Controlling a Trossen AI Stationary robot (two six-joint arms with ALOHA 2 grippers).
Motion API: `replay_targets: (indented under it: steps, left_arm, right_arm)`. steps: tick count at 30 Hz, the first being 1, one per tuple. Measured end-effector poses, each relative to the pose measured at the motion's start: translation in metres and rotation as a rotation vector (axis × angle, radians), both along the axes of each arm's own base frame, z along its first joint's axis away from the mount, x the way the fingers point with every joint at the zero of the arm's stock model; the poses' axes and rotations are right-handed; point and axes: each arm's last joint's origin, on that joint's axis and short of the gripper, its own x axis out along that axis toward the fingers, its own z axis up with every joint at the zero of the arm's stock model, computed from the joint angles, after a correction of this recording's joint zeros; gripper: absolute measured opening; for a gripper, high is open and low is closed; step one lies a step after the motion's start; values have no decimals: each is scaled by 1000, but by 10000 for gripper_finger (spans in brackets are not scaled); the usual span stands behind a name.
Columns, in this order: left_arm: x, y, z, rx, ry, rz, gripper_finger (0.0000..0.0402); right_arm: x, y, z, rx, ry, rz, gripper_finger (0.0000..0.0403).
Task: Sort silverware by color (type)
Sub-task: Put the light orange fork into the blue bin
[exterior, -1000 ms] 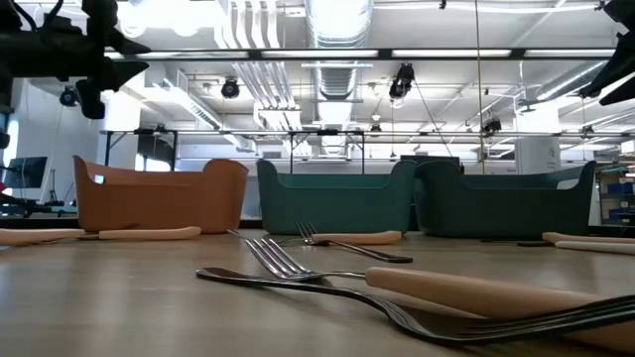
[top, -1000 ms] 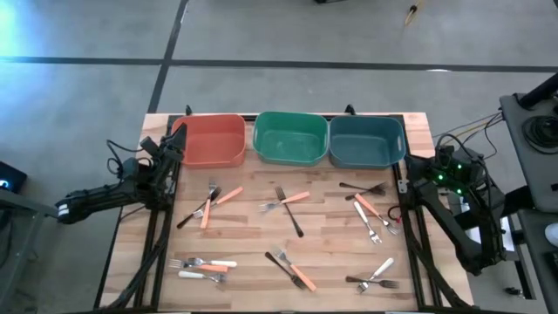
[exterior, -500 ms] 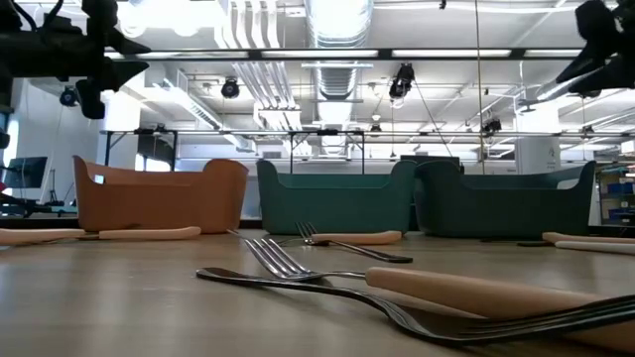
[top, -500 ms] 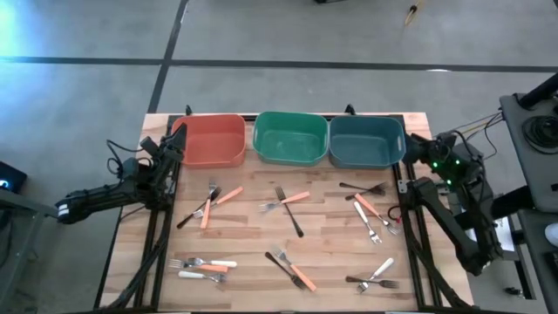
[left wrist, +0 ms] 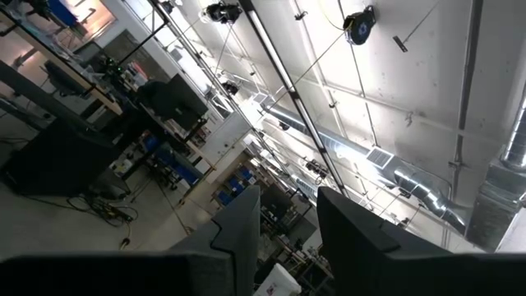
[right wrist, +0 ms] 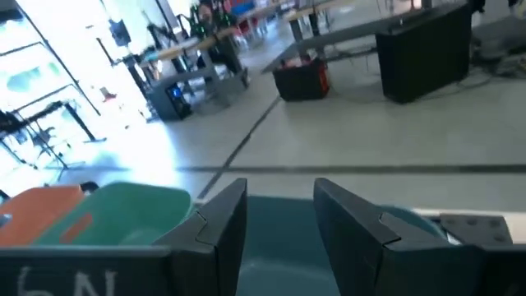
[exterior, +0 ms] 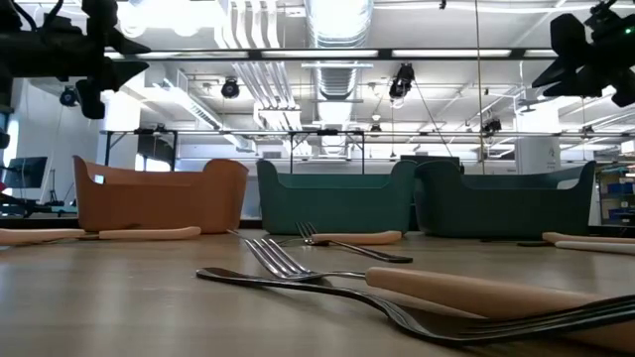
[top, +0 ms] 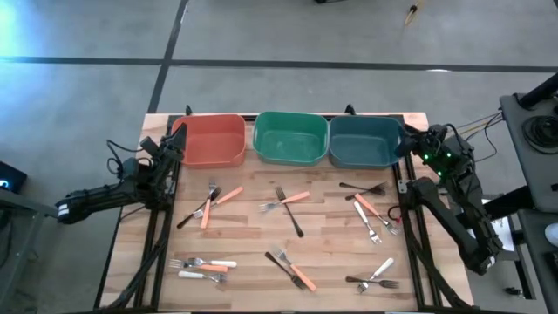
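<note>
My right pincer [top: 406, 145] hangs at the upper right of the high view, above the right-hand rim of the teal bin [top: 364, 142]. Its fingers [right wrist: 220, 215] are spread and grip nothing; the right wrist view shows the teal bin's rim in the gap between them. In the low view it appears as a dark shape at the upper right of the frame [exterior: 585, 58].

My left pincer [top: 176, 139] waits at the left edge of the worktop [top: 253, 242], just beside the left wall of the red-orange bin [top: 209, 139]. It tilts upward toward the ceiling. Its fingers [left wrist: 242, 222] also stand apart with nothing between them.

Three bins stand in a row along the upper edge of the worktop:
- the red-orange bin at left
- the green bin [top: 290, 138] in the middle
- the teal bin at right

The forks [top: 288, 202] lie scattered on the wood below the bins, in loose groups:
- **Left of centre:** a crossed cluster with orange and black handles [top: 209, 204].
- **Centre:** an orange-handled fork lying over a black-handled one.
- **Right:** black, orange and white handles together [top: 368, 211].
- **Lower left:** an orange-and-white set [top: 202, 267].
- **Lower centre:** a crossed pair [top: 292, 270].
- **Lower right:** a white handle and a black one [top: 377, 276].

In the low view, the nearest forks fill the foreground [exterior: 298, 266].
</note>
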Motion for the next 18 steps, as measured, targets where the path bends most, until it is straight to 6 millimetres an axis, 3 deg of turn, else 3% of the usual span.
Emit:
replay_targets:
  steps: [6,18]
  left_arm:
    - [0,0,0,0,0,0,107]
    - [0,0,0,0,0,0,107]
  right_arm:
    - [4,-2,25,72,93,112,134]
    - [6,-6,75,717,421,155,134]
